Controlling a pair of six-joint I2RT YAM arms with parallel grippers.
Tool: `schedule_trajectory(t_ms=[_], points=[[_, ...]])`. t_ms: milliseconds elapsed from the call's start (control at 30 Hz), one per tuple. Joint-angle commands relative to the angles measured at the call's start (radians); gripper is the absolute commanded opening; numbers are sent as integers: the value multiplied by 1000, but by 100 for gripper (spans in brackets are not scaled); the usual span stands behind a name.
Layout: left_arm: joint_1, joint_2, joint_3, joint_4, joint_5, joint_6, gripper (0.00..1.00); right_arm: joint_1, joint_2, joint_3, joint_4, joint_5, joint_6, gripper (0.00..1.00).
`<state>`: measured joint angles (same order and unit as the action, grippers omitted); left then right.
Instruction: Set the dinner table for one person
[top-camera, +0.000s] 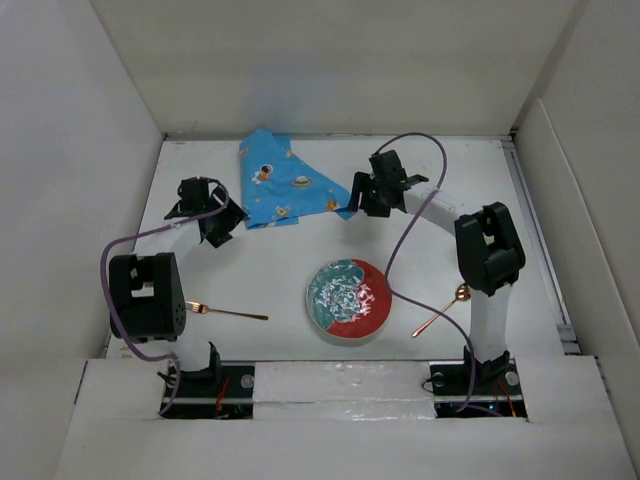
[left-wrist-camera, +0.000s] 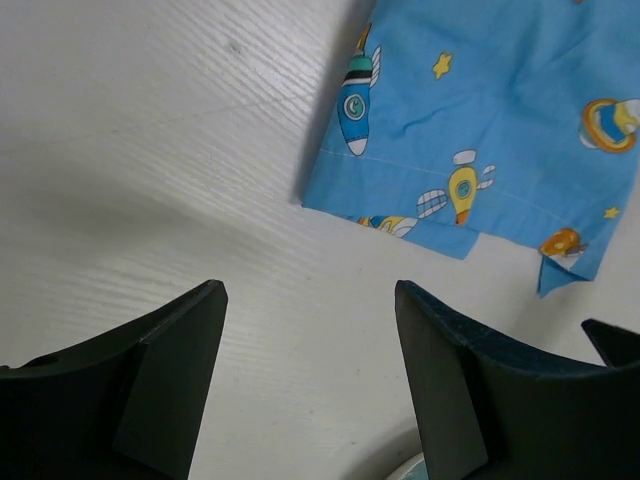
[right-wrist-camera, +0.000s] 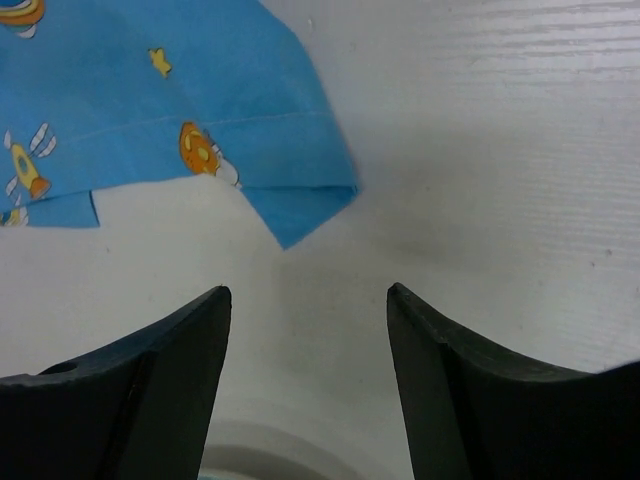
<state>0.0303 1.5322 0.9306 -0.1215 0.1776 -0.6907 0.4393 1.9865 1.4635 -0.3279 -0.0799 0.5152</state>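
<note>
Both hands wide and empty at the folded mat

The white desk (top-camera: 260, 270) spans the whole scene; the blue mat (top-camera: 283, 185) lies on its far half, doubled over itself. The plate (top-camera: 348, 298), fork (top-camera: 228, 311) and spoon (top-camera: 443, 308) wait nearer the bases. The left hand (left-wrist-camera: 308, 290) and right hand (right-wrist-camera: 307, 290) hover apart, each just short of a near corner. The step looks like spreading the mat: pinch only the top layer at each corner, stay low, and draw outward evenly so no fold remains.
</note>
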Motion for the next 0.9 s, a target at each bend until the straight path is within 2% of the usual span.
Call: schedule_trajectory(t_ms=[0, 233, 400, 433, 467, 500, 533, 567, 600, 633, 667, 800, 833, 867], points=[[-10, 63, 49, 52, 109, 20, 66, -16, 44, 102, 38, 3, 37, 69], [-10, 209, 99, 74, 126, 31, 63, -16, 140, 156, 50, 26, 60, 70], [-10, 255, 108, 88, 105, 28, 57, -16, 201, 198, 79, 9, 82, 69], [-10, 264, 106, 92, 100, 26, 53, -16, 207, 205, 85, 2, 83, 69], [-10, 270, 109, 97, 100, 23, 49, -16, 216, 215, 102, -6, 83, 65], [-21, 296, 117, 102, 103, 19, 42, -16, 247, 251, 111, -30, 85, 45], [-21, 296, 117, 102, 103, 19, 42, -16, 247, 251, 112, -31, 83, 45], [-21, 304, 128, 109, 106, 13, 37, -16, 256, 265, 131, -49, 85, 34], [-21, 324, 135, 114, 112, 8, 20, -16, 274, 302, 132, -67, 83, 25], [-21, 333, 143, 115, 118, 3, 10, -16, 279, 319, 136, -69, 72, 4], [-21, 344, 178, 115, 128, -1, 0, -16, 275, 334, 151, -67, 68, 0], [-10, 317, 380, 57, 111, 8, 0, -5, 192, 440, 175, 30, -16, 0], [-10, 303, 442, -5, 87, 22, 0, 4, 178, 521, 168, 48, -71, 0], [-10, 289, 579, -30, 44, 34, 0, 4, 166, 564, 147, 66, -102, 0]])
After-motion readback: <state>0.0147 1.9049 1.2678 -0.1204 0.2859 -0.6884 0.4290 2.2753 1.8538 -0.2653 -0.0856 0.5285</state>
